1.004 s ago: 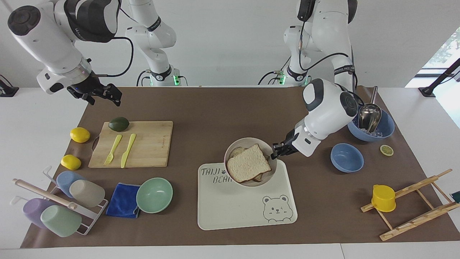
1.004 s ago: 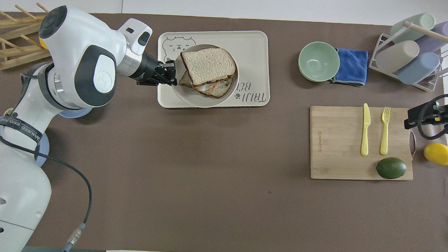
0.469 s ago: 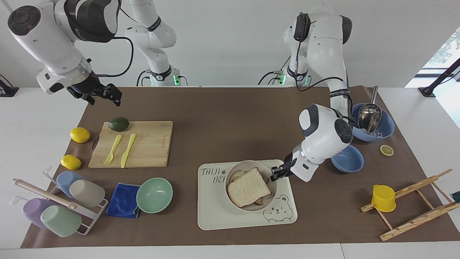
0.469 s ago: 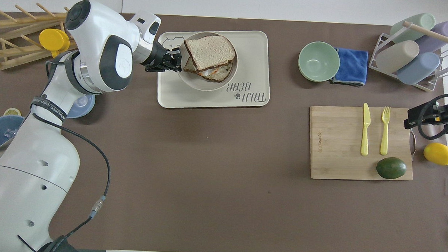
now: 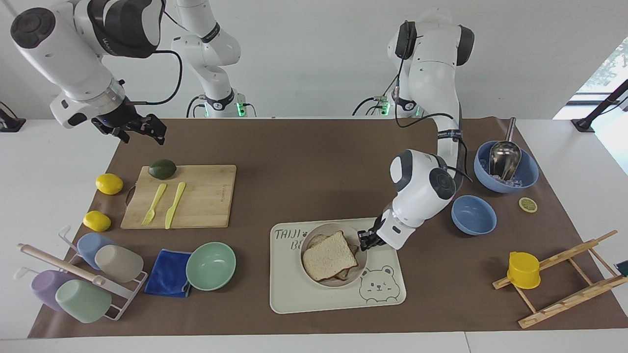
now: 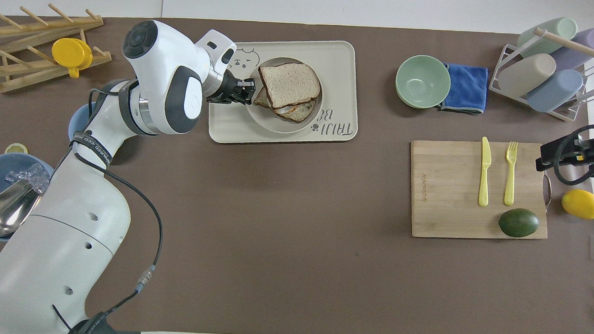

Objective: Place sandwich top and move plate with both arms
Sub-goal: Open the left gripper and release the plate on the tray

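Note:
The sandwich top (image 5: 328, 255) lies on a darker toast slice in the round off-white plate (image 5: 306, 243). The plate sits low on the cream bear tray (image 5: 294, 294). My left gripper (image 5: 364, 240) is shut on the plate's rim, on the side toward the left arm's end of the table. In the overhead view the left gripper (image 6: 248, 91) pinches the plate (image 6: 269, 124) beside the sandwich top (image 6: 289, 81). The plate rests on the tray (image 6: 340, 55). My right gripper (image 5: 147, 128) waits open in the air over the mat, beside the cutting board.
A cutting board (image 5: 201, 196) bears an avocado, a fork and a knife. A mint bowl (image 5: 211, 265) and a blue cloth (image 5: 168, 273) lie beside the tray. Two blue bowls (image 5: 473, 214), a wooden rack with a yellow cup (image 5: 523, 269) and a cup rack (image 5: 83, 274) stand at the table's ends.
My left gripper carried the plate with the sandwich away from the robots and down onto the tray's middle, then a little toward the right arm's end. The right arm has not moved.

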Controlling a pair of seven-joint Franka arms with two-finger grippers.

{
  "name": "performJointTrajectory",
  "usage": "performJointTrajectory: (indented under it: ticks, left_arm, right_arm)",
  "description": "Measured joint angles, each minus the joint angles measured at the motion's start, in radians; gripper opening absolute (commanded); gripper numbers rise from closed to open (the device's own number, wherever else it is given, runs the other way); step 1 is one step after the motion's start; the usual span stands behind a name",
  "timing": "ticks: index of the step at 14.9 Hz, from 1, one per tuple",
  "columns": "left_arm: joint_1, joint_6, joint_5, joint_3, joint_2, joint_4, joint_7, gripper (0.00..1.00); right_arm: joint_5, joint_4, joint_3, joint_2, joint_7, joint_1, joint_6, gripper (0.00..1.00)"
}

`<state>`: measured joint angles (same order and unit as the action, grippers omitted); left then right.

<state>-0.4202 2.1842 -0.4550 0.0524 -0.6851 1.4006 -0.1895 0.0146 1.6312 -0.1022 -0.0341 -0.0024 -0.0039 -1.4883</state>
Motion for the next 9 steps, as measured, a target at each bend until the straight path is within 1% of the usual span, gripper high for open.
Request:
performJointTrajectory:
  ticks: [1,2,3,4,9]
  left_arm:
    - [-0.002,0.001,0.0,0.0,0.0,0.002,0.006,0.0]
    - [-0.002,0.003,0.0,0.0,0.0,0.005,0.011,0.2]
    - [-0.002,0.005,0.0,0.0,0.0,0.008,0.015,0.83]
    - [-0.002,0.006,0.0,0.0,0.0,0.01,0.018,1.0]
    - [-0.002,0.006,0.0,0.003,0.001,0.01,0.022,1.0]
  right_arm:
    - [0.0,0.0,0.0,0.0,0.0,0.0,0.0,1.0]
    - [0.0,0.0,0.0,0.0,0.0,0.0,0.0,1.0]
    - [0.0,0.0,0.0,0.0,0.0,0.0,0.0,1.0]
    - [0.0,0.0,0.0,0.0,0.0,0.0,0.0,1.0]
    - [0.0,0.0,0.0,0.0,0.0,0.0,0.0,1.0]
